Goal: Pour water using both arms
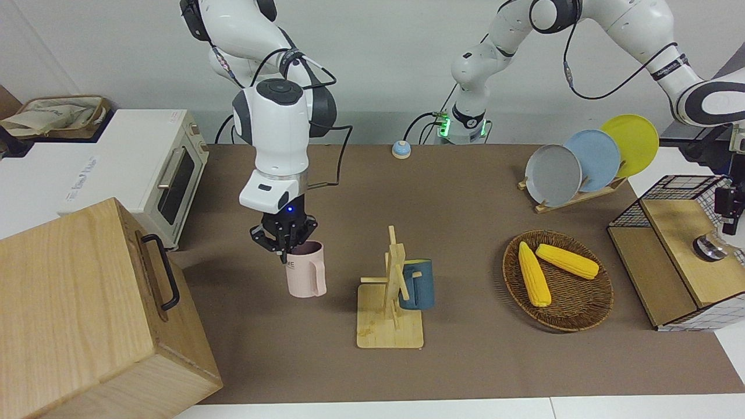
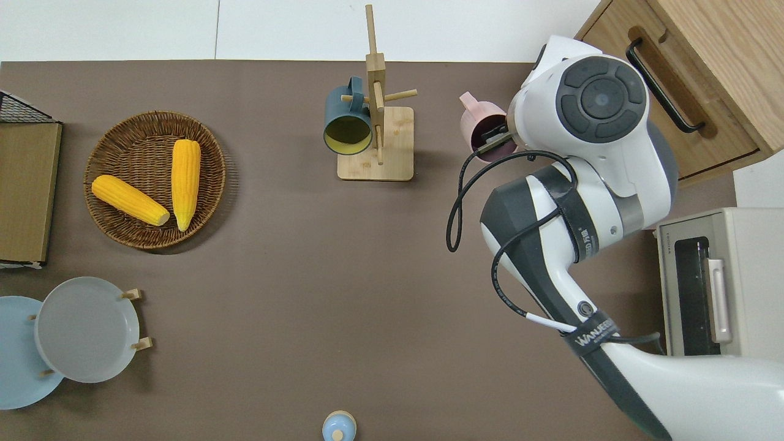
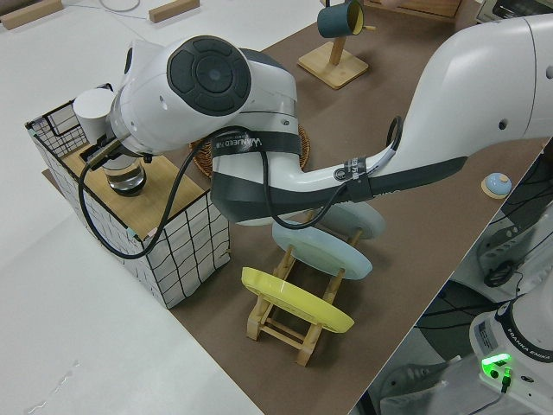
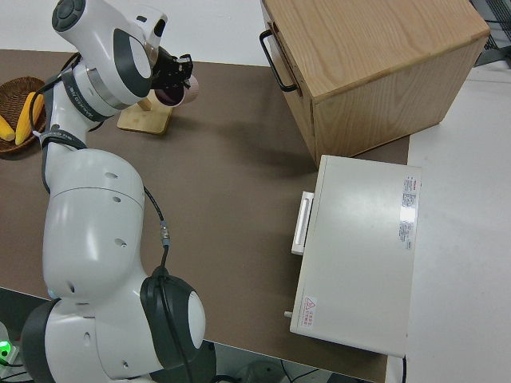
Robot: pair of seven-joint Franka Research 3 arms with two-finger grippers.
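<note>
The right gripper is clamped on the rim of the pink mug, held upright in the air beside the wooden mug rack, toward the right arm's end. The blue mug hangs on that rack. The left gripper is at the wire-sided box; its fingers are apart.

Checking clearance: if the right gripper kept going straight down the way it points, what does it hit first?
The right gripper points down, fingers clamped on the rim of the pink ceramic mug hanging below it. The mug's base would likely meet the brown table mat first; nothing else shows beneath.
</note>
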